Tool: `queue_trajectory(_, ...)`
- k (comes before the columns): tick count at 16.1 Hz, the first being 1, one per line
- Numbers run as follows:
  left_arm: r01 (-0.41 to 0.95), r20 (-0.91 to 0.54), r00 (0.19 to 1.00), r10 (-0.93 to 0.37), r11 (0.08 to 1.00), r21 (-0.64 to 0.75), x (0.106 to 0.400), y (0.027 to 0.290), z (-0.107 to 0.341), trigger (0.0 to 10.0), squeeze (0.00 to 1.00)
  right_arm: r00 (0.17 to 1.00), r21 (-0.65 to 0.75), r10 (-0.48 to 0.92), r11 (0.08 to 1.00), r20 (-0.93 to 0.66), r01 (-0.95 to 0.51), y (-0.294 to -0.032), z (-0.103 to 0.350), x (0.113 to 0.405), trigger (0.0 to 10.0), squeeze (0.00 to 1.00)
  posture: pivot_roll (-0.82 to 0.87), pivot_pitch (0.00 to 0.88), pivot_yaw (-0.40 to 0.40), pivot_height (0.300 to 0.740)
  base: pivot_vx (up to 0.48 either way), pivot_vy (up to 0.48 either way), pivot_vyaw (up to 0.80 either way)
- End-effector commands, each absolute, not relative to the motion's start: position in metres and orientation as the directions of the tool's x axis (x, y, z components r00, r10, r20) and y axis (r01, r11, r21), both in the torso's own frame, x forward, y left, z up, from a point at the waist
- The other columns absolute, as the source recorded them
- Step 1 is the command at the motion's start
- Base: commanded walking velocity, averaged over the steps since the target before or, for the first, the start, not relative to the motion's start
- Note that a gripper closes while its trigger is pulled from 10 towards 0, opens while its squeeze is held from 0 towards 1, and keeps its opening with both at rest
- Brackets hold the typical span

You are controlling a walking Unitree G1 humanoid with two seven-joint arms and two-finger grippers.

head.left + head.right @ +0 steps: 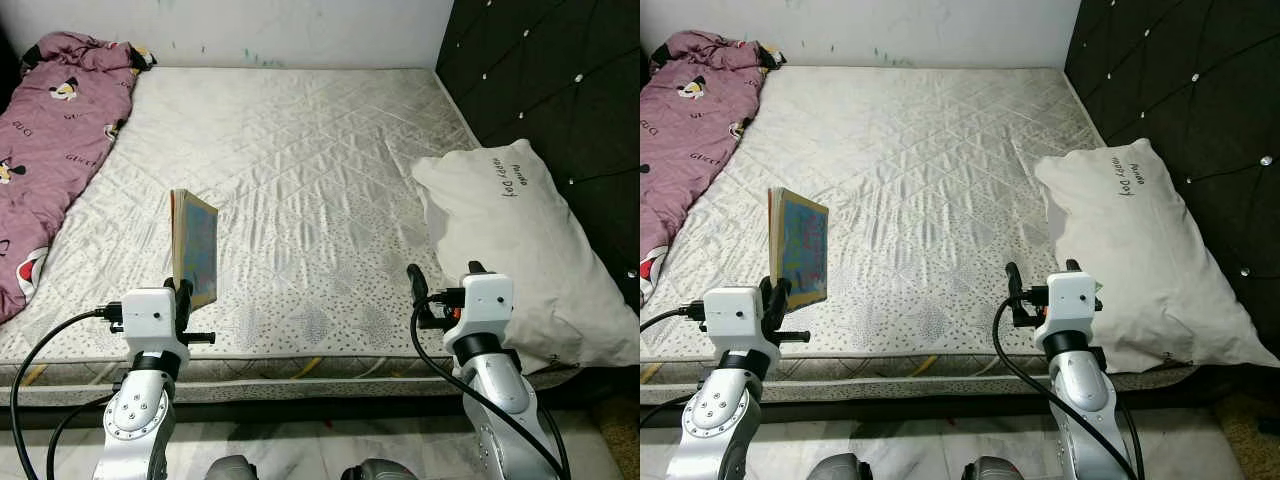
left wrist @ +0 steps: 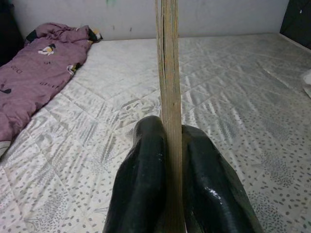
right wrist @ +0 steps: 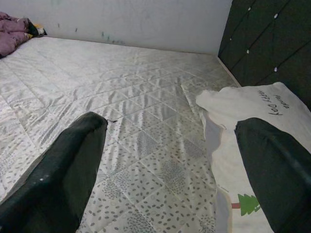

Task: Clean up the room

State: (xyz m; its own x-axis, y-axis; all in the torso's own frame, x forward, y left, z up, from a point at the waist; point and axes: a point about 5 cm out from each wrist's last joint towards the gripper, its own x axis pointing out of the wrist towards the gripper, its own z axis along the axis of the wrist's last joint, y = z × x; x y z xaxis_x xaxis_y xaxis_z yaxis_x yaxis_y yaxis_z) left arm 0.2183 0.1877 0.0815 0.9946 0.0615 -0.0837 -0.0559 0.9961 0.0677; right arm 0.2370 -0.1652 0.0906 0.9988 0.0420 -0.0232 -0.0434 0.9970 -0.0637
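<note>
A thin picture book [image 1: 195, 247] with a colourful cover stands upright above the front part of the white quilted mattress [image 1: 300, 140]. My left gripper [image 1: 184, 297] is shut on its lower edge; in the left wrist view both black fingers [image 2: 141, 184] press the book's page edge [image 2: 167, 73] between them. My right gripper [image 1: 445, 275] hovers open over the mattress's front right, just beside the white pillow [image 1: 520, 240], with nothing between its fingers [image 3: 63, 170].
A crumpled pink cartoon-print blanket [image 1: 55, 130] lies along the mattress's left side. A black tufted headboard [image 1: 560, 80] lines the right, a white wall the far side. The mattress's front edge [image 1: 300, 365] is just ahead of me, with pale floor below.
</note>
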Motion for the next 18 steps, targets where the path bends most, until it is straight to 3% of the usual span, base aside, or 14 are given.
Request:
queue_trajectory(1,-0.056,-0.030,0.998,0.058,0.996,0.064,0.2226,0.1872,0.0938,10.0,0.00,0.999,-0.065,0.046,0.997,-0.005,-0.047,-0.1657,0.0964,0.2391,10.0,0.00,0.01,0.063,-0.004,0.740,0.000,0.000,0.00)
queue_trajectory(14,-0.049,-0.043,0.998,0.051,0.998,0.045,0.2204,0.1831,0.0921,10.0,0.00,0.998,-0.081,0.065,0.995,-0.020,-0.066,-0.1670,0.0951,0.2375,10.0,0.00,0.01,0.069,-0.015,0.740,0.000,-0.429,0.00)
queue_trajectory(18,-0.033,-0.032,0.999,0.034,0.999,0.025,0.2206,0.1811,0.0931,10.0,0.00,0.997,-0.086,0.070,0.994,-0.024,-0.072,-0.1671,0.0952,0.2375,10.0,0.00,0.00,0.070,-0.018,0.740,0.000,0.000,0.00)
